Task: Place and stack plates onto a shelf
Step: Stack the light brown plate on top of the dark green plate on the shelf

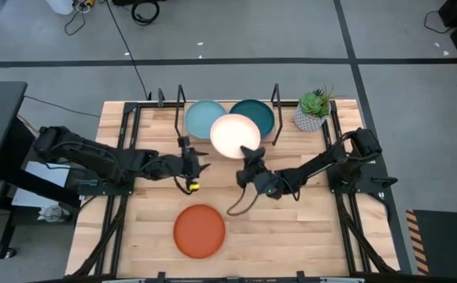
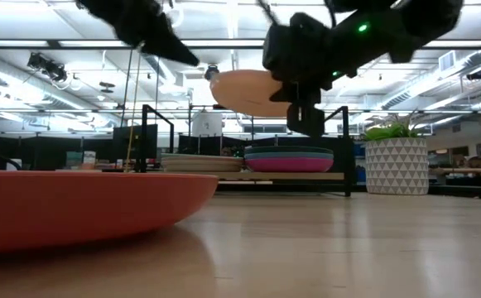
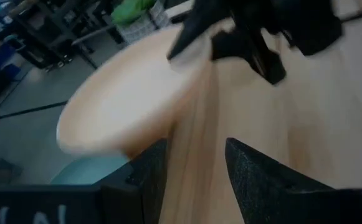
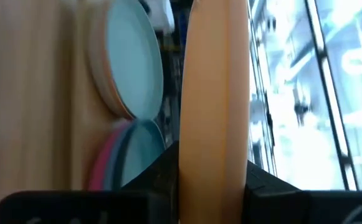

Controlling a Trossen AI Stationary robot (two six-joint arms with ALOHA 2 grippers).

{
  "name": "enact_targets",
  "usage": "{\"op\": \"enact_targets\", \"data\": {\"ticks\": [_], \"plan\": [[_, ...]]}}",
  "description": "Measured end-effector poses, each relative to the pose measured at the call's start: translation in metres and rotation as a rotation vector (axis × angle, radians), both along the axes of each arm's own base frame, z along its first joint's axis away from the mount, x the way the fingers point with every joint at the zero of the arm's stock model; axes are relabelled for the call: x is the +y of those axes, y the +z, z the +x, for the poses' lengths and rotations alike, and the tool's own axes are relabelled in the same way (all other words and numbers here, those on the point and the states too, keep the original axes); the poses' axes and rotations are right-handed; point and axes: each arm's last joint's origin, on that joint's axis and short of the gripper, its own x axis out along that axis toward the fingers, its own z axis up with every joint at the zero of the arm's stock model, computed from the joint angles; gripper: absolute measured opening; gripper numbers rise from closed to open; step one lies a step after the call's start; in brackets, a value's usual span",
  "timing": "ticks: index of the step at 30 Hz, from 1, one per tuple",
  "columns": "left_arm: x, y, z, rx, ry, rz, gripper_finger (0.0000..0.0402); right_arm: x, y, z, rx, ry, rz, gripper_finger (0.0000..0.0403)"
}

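A smooth, round cream plate hangs at centre frame, its rim pinched by the right gripper above the pale wood counter. The left gripper stands beside it, fingers parted, empty. Behind, light teal plate and dark teal plate top two stacks on the black-posted shelf; a potted plant sits upper right. A matte orange plate lies low centre.

Colour record, all views.

- Bench: light wood, pale plank lines running across it.
- Shelf: light-wood board, thin black posts.
- Held plate: cream from above; tan-peach in the low and wrist views.
- Plate on bench: plain orange.
- Left stack top plate: light teal; cream-tan rims beneath it in the low view.
- Right stack top plate: dark teal; a blue edge, then pink, beneath it.
- Plant pot: white with grey triangle pattern; green leaves.
- Left gripper: black, yellow mark beside it.
- Right gripper: black.
- Floor: grey, dark seam lines.
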Motion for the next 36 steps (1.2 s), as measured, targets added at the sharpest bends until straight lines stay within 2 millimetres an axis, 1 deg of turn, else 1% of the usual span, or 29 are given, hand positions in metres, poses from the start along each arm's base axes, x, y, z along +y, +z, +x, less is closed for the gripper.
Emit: {"op": "enact_targets", "data": {"ticks": [3,9,12,16,19,24,30,36], "plan": [[-0.001,-0.002,-0.009,-0.04,0.004,-0.005,0.0169,-0.012,0.003,0.005,-0.006,-0.063,0.009,0.0086],[-0.002,-0.01,-0.039,-0.093,0.015,-0.015,0.0169,-0.034,0.004,0.013,0.005,-0.089,0.067,0.0086],[-0.001,-0.018,-0.054,-0.106,0.027,-0.028,0.0169,-0.048,-0.001,0.011,0.025,-0.136,0.086,0.0086],[0.0,-0.022,-0.068,-0.141,0.031,-0.056,0.0169,-0.063,-0.009,0.008,0.039,-0.159,0.15,0.0086],[0.0,-0.022,-0.074,-0.16,0.029,-0.076,0.0169,-0.071,-0.014,0.004,0.052,-0.187,0.18,0.0086],[-0.003,-0.019,-0.076,-0.185,0.011,-0.091,0.0169,-0.079,-0.015,0.001,0.039,-0.24,0.18,0.0093],[-0.003,-0.019,-0.077,-0.191,0.011,-0.103,0.0169,-0.08,-0.021,-0.001,0.03,-0.206,0.284,0.0128],[-0.003,-0.019,-0.077,-0.187,0.011,-0.103,0.0169,-0.085,-0.025,-0.006,0.004,-0.254,0.323,0.0163]]}}
